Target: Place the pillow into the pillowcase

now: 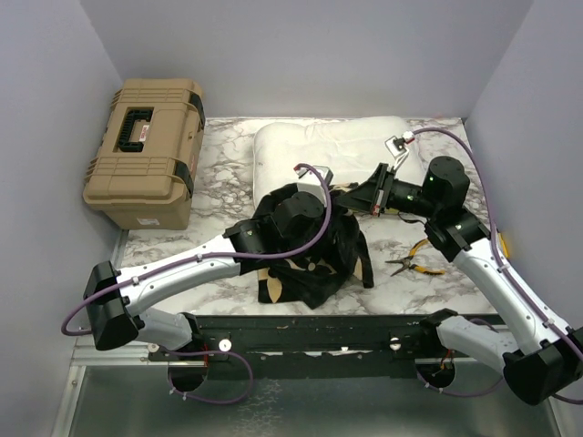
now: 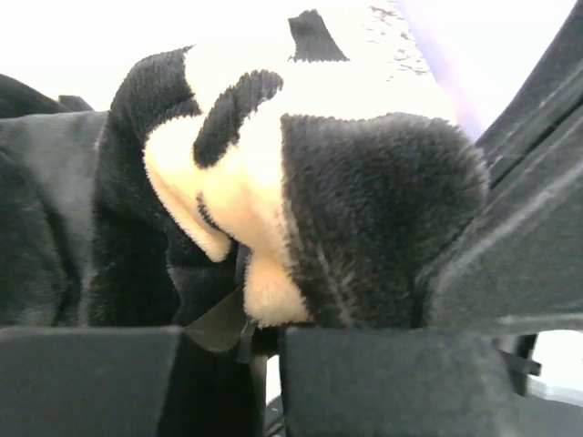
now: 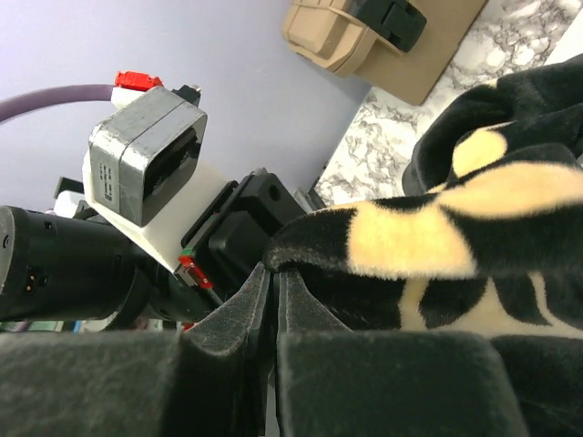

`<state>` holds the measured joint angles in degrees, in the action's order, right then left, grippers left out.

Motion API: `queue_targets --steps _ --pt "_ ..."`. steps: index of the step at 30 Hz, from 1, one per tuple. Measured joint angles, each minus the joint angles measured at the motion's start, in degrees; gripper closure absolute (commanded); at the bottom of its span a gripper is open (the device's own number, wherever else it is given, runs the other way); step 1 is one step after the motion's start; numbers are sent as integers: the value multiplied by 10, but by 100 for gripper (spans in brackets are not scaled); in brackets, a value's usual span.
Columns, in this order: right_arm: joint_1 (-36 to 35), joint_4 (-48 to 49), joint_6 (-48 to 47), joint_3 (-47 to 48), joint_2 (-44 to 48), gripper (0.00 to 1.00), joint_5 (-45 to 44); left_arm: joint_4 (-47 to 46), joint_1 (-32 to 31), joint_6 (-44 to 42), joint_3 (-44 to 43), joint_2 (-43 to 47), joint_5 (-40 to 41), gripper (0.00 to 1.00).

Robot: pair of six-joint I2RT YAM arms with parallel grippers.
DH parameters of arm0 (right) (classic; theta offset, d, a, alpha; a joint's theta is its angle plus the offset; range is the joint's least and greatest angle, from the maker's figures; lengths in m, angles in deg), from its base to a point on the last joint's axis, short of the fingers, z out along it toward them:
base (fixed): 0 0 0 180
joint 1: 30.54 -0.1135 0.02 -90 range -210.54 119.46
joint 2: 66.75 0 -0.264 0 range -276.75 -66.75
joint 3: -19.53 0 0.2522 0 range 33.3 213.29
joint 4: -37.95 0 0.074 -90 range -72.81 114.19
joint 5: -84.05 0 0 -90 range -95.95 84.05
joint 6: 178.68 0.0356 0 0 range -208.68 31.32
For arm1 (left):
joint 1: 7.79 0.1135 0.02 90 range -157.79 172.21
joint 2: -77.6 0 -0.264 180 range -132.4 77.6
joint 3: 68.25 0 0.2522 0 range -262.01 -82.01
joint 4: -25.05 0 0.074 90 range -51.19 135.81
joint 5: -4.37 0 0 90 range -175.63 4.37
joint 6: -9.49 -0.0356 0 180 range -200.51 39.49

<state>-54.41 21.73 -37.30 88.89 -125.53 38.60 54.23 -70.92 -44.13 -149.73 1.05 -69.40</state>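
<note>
The pillowcase is black plush with tan flower motifs. It hangs bunched in a heap at mid-table, just in front of the cream pillow. The 2 grippers meet at its top. The left gripper is buried in a thick fold and looks clamped on it. The right gripper has its fingers pressed together, pinching the fabric's edge.

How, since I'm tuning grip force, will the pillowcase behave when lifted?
Probably floppy: the pillowcase sags in crumpled folds between the left gripper and right gripper. Likely light for its size, as small pinches hold it. Its plush pile probably resists slipping.
</note>
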Motion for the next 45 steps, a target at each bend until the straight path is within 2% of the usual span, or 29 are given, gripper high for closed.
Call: queue_targets --steps 3,5,7,12,16,22,28,32,33,34,38,40,45 --pt "0 -30 -8 10 8 44 -18 -2 1 1 0 3 30 100" --pt "0 -70 -25 32 10 24 -40 6 2 2 0 9 44 100" --pt "0 -117 -51 64 10 14 -71 26 5 2 -1 27 66 100" --pt "0 -220 -123 137 9 10 -156 116 12 7 -43 111 156 100" --pt "0 -271 -156 136 0 9 -192 172 12 21 -111 198 249 100" --pt "0 -258 -150 -2 -33 9 -169 219 13 39 -170 305 363 100" --pt "-2 -163 -111 -150 -126 9 -101 280 13 49 -204 315 408 100" --pt "-19 -122 -109 -169 -213 15 -89 308 13 57 -203 307 408 100" --pt "-25 -111 -110 -169 -232 20 -88 311 13 60 -203 306 408 100" --pt "-30 -101 -110 -170 -246 30 -88 313 13 62 -203 305 407 100" --pt "-48 -41 -106 -182 -295 81 -73 313 13 68 -203 298 394 100" --pt "-50 -27 -105 -183 -301 99 -71 314 13 69 -204 288 387 100" --pt "-49 -62 -119 -140 -259 100 -99 315 13 72 -212 249 385 100"
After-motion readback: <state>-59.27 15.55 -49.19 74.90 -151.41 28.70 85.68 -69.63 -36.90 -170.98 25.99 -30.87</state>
